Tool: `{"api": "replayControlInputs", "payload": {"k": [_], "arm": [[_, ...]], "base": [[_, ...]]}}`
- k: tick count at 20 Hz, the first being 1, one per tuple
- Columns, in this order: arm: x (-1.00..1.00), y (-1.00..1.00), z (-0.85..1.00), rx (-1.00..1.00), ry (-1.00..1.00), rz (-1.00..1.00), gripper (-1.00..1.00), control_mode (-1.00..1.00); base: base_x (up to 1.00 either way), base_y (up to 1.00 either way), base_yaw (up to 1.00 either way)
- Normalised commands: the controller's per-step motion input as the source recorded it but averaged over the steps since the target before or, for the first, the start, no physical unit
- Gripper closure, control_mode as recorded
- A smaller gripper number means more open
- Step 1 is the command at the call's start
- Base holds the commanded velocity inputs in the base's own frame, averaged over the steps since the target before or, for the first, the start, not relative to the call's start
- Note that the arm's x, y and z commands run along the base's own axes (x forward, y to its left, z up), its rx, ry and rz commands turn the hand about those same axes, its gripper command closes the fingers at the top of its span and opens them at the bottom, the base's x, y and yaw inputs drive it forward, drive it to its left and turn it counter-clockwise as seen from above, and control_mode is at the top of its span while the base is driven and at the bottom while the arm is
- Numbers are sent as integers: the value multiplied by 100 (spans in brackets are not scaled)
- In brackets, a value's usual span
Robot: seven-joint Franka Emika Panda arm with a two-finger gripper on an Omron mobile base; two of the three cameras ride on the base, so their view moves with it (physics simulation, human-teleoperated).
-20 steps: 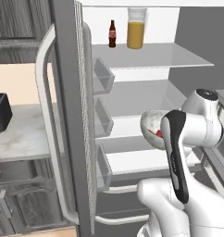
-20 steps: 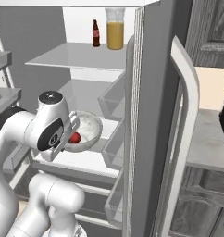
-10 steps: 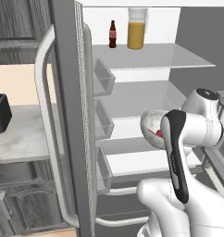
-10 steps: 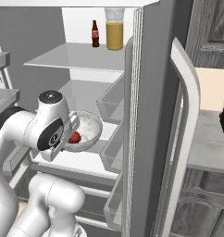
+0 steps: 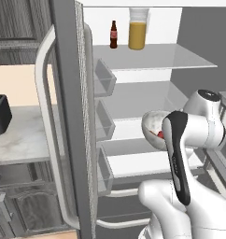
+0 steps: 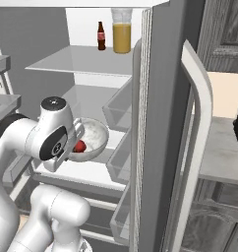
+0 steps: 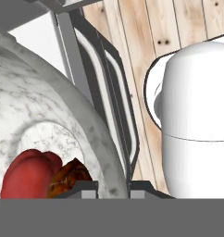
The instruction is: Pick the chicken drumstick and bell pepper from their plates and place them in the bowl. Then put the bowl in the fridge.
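Open fridge (image 5: 147, 56); hand-view bowl's (image 7: 49, 115) drumstick (image 7: 67, 178)

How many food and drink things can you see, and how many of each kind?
Red bell pepper in the bowl: 1
Chicken drumstick in the bowl: 1
Small dark bottle on the top shelf of the fridge: 1
Jug of orange juice beside the bottle: 1
Total: 4
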Motion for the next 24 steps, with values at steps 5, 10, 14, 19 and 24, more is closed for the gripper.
{"api": "replayControlInputs", "payload": {"k": [5, 10, 14, 19, 24], "arm": [[0, 0, 0, 0, 0, 0, 100, -100], [1, 2, -1, -1, 0, -1, 100, -100], [-12, 3, 34, 0, -4, 0, 100, -100], [-3, 0, 59, 0, 5, 1, 100, -100], [18, -1, 29, -5, -1, 1, 100, -100]], "base": [[0, 0, 0], [0, 0, 0], [0, 0, 0], [0, 0, 0], [0, 0, 0]]}}
